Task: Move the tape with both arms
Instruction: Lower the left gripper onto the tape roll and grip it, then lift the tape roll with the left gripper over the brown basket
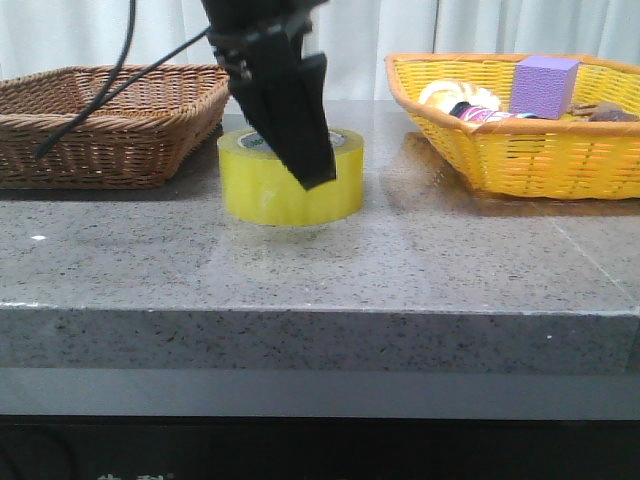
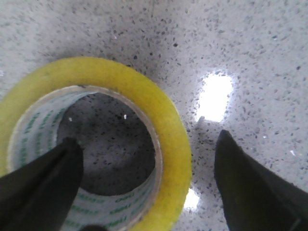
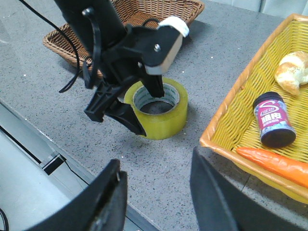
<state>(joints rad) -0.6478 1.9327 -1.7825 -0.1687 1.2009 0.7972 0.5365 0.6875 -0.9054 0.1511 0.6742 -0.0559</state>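
Observation:
The yellow tape roll (image 1: 262,190) stands flat on the grey speckled table, between the two baskets. My left gripper (image 1: 300,160) comes down from above and is open over the roll's wall. In the left wrist view one finger (image 2: 48,187) is inside the pale printed core and the other finger (image 2: 250,187) is outside the yellow wall (image 2: 168,130), with a gap on both sides. The right wrist view shows the same straddle on the tape (image 3: 168,118). My right gripper (image 3: 154,163) is open and empty, above the table's near edge, well short of the roll.
An empty brown wicker basket (image 1: 100,120) stands at the back left. A yellow basket (image 1: 540,160) at the right holds a purple cube (image 1: 545,85), a bread roll (image 3: 293,70), a dark jar (image 3: 273,126) and a carrot (image 3: 274,162).

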